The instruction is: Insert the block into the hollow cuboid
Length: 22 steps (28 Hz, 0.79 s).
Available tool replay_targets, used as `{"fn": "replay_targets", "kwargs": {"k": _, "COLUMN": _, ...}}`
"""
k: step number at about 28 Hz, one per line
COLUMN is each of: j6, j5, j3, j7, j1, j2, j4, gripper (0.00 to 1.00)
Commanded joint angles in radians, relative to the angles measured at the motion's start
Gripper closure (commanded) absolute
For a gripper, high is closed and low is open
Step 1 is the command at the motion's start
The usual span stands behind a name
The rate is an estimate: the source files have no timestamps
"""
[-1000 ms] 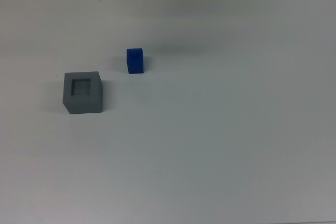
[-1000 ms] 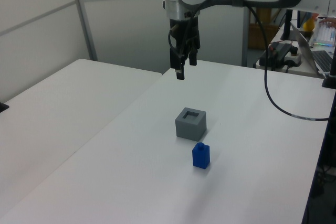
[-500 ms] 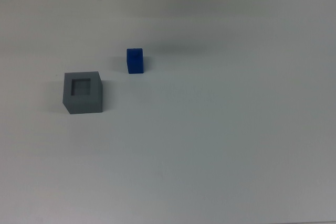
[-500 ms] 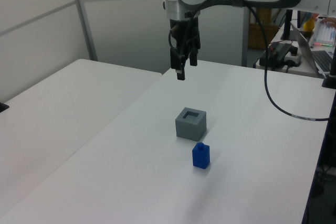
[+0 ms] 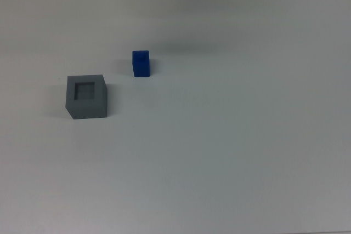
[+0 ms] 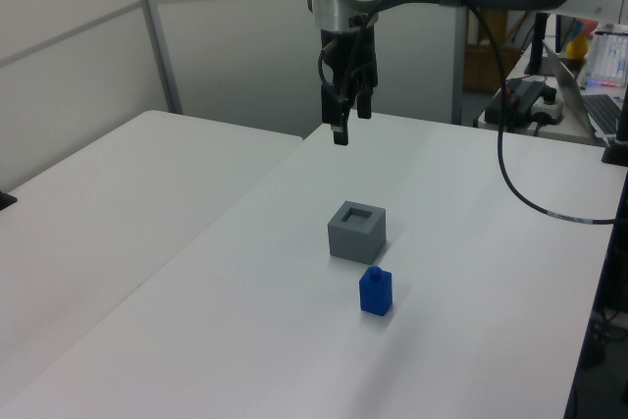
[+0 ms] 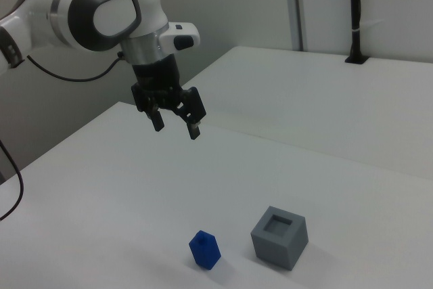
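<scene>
Nothing of the task is done: the block (image 5: 141,63) stands on the white table (image 5: 230,135) just beside the hollow cuboid (image 5: 86,96), whose recess is empty, while the gripper (image 7: 176,126) hangs high above, jaws wide and holding nothing.

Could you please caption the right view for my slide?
Open gripper hangs above the table; blue block stands beside grey hollow cuboid.

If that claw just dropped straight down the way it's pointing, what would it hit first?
Probably only the bare white table. The open gripper hangs well away from the blue block and the grey box, though depth is uncertain.
</scene>
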Motion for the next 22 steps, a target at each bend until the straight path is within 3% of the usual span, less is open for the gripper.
{"fn": "replay_targets", "kwargs": {"k": 1, "j6": -0.038, "j5": 0.011, "j3": -0.003, "j7": 0.009, "j1": 0.003, "j2": -0.008, "j4": 0.009, "gripper": 0.00}}
{"fn": "replay_targets", "kwargs": {"k": 22, "j6": -0.043, "j5": 0.011, "j3": 0.005, "j7": 0.009, "j1": 0.003, "j2": -0.008, "j4": 0.007, "gripper": 0.00}}
